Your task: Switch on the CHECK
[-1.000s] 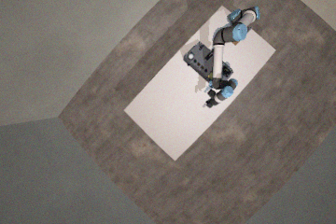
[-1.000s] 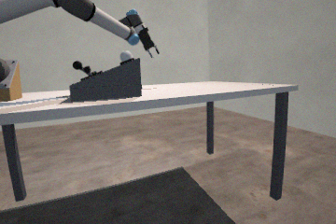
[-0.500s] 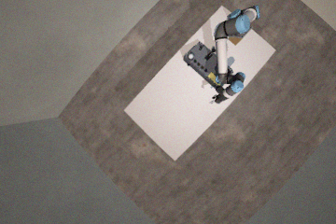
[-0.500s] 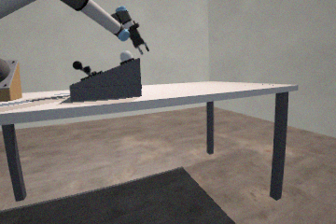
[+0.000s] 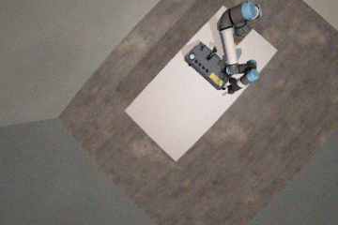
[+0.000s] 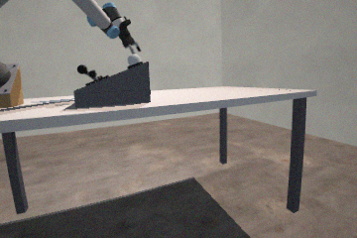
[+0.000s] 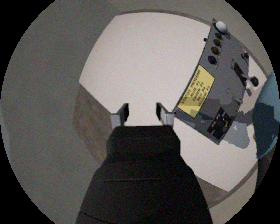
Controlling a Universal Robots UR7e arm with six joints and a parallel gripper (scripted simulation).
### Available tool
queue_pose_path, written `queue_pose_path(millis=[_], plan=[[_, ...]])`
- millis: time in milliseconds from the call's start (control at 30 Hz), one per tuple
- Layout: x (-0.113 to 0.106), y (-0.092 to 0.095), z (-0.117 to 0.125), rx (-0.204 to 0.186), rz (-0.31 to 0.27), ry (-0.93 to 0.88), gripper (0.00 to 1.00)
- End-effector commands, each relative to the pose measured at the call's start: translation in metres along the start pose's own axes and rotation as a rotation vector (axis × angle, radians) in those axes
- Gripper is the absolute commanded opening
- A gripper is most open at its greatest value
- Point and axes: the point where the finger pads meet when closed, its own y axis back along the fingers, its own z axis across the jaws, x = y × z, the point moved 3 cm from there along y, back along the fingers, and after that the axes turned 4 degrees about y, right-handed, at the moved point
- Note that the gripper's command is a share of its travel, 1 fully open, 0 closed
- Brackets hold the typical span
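A dark wedge-shaped console (image 6: 115,87) stands on the white table; it also shows from above (image 5: 207,66) and in the wrist view (image 7: 220,85). Its sloped face carries a yellow label (image 7: 198,92), small round controls, a black-knobbed lever (image 6: 81,69) and a white ball knob (image 6: 133,59) at the high end. The label text is too small to read, so I cannot tell which control is CHECK. My gripper (image 6: 135,48) is open and empty. It hovers off the console's yellow-label end, away from the white knob. In the wrist view the fingers point at bare table beside the console.
The table (image 5: 202,96) stands on a brownish floor. A tan block (image 6: 11,87) sits at the arm's base, left of the console. The arm's forearm (image 5: 229,46) passes over the table beside the console.
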Motion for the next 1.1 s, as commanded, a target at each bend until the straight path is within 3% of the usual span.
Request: queue_pose_path(millis=[0, 233, 300, 600, 800, 867, 1067], plan=[[-0.023, 0.029, 0.04, -0.009, 0.015, 0.145, 1.0], [-0.05, 0.063, 0.103, -0.023, 0.039, 0.342, 1.0], [-0.05, 0.063, 0.103, -0.023, 0.039, 0.342, 1.0], [-0.075, 0.095, 0.186, -0.042, 0.075, 0.573, 1.0], [-0.085, 0.11, 0.237, -0.054, 0.098, 0.702, 1.0], [-0.085, 0.11, 0.237, -0.054, 0.098, 0.702, 1.0], [-0.092, 0.119, 0.279, -0.064, 0.118, 0.804, 1.0]])
